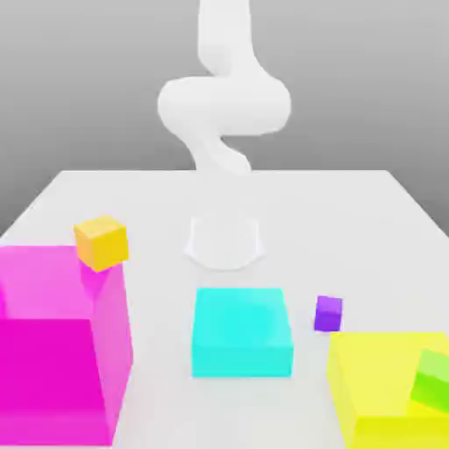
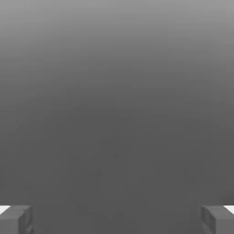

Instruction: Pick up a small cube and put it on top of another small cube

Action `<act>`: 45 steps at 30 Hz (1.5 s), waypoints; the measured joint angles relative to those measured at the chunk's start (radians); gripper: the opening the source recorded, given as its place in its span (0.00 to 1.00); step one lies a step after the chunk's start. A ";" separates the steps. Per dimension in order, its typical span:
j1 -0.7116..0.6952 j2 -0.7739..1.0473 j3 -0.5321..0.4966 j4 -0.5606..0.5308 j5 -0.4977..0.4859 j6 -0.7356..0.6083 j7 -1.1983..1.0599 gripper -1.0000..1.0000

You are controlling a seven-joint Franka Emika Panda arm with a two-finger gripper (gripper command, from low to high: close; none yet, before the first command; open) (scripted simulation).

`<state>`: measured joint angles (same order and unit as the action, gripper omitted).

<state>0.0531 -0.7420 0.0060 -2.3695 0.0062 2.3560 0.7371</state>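
Right up close in the hand view, the two-finger gripper point(image 2: 117, 219) has its grey fingers spread wide, one at either side, with only plain grey between them and nothing in their grip! Over to the exterior view, and nearest of all, at the exterior view's left, stands a big magenta block point(image 1: 57, 381), tall and boxy; at the exterior view's right, a broad yellow block point(image 1: 386, 386) runs out of the picture. Up on that yellow block sits a small lime-green cube point(image 1: 434, 381), cut off by the picture's edge. And look at the magenta block's far corner: there's a small orange-yellow cube point(image 1: 102, 244), turned so that several faces show! Between the two big blocks, a little farther back, lies a flat cyan block point(image 1: 241, 333), square-cornered and low. Just beside it, toward the exterior view's right, a small purple cube point(image 1: 329, 314) rests directly on the pale tabletop point(image 1: 140, 206), apart from the cyan block. No small cube is stacked on another here. And at the back, the white robot arm point(image 1: 224, 105) rises from its base point(image 1: 224, 244) in a smooth bend and runs out of the picture at the top, before a grey backdrop point(image 1: 79, 79).
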 joint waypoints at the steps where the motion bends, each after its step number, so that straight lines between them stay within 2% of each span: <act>1: 0.028 0.029 0.001 -0.033 0.001 0.027 -0.029 0.50; 12: 0.317 0.345 0.037 -0.404 0.030 0.323 -0.378 0.50; 17: 0.465 0.551 0.070 -0.589 0.040 0.498 -0.566 0.50; 20: 0.489 0.747 0.084 -0.618 -0.021 0.648 -0.578 0.50; 22: 0.532 0.831 0.046 -0.609 -0.062 0.715 -0.555 0.50; 25: 0.586 0.943 -0.005 -0.591 -0.067 0.806 -0.553 0.50; 26: 0.596 0.975 -0.013 -0.585 -0.064 0.832 -0.554 0.00; 34: 0.594 0.958 -0.012 -0.588 -0.068 0.817 -0.551 0.00; 40: 0.567 0.754 0.031 -0.627 -0.010 0.651 -0.593 0.00; 42: 0.572 0.683 0.025 -0.638 -0.002 0.591 -0.601 0.00; 45: 0.520 0.612 -0.033 -0.586 -0.023 0.470 -0.664 0.00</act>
<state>0.5732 -0.1301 -0.0271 -2.9553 -0.0169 2.8264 0.0736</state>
